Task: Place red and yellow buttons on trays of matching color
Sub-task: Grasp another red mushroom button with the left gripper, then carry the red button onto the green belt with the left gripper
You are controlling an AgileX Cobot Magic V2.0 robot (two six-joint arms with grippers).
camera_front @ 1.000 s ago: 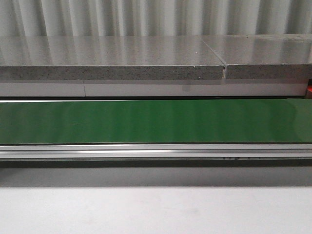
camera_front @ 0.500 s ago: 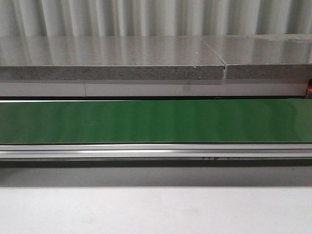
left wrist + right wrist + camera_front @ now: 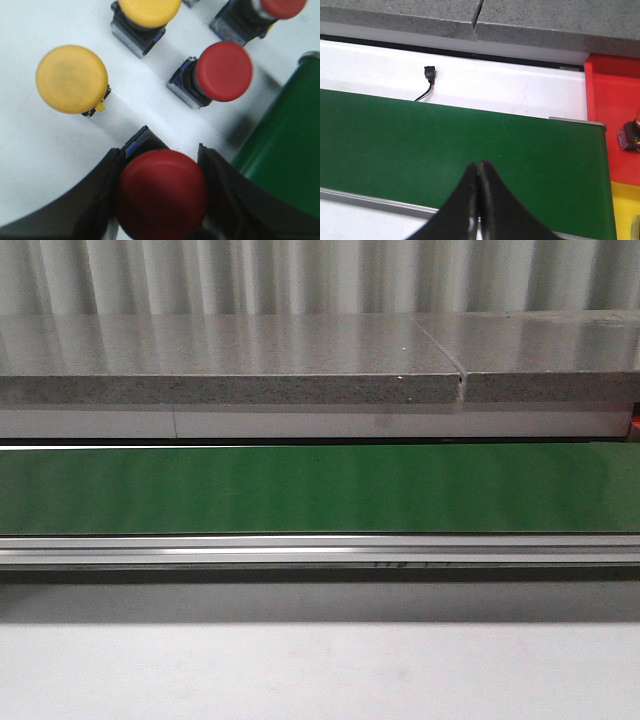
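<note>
The front view shows only the green conveyor belt (image 3: 320,490) and the grey stone ledge (image 3: 230,360) behind it. The one change from the earlier frames is a small dark marking on the aluminium rail (image 3: 300,552) under the belt, which now sits further left along the rail.

In the left wrist view, the left gripper (image 3: 161,172) is clenched on a red button (image 3: 161,192) — its black fingers (image 3: 102,195) press against both sides of the red cap. On the white table (image 3: 35,160) beyond stand a yellow button (image 3: 71,79), another yellow one (image 3: 147,11) and two more red ones (image 3: 222,71) (image 3: 282,7).

The right gripper (image 3: 478,190) hangs over the belt with its jaws pressed together, empty. Beside the belt's end lie the red tray (image 3: 612,115) — an object rests at its edge, too cropped to name — and the yellow tray (image 3: 625,210).
</note>
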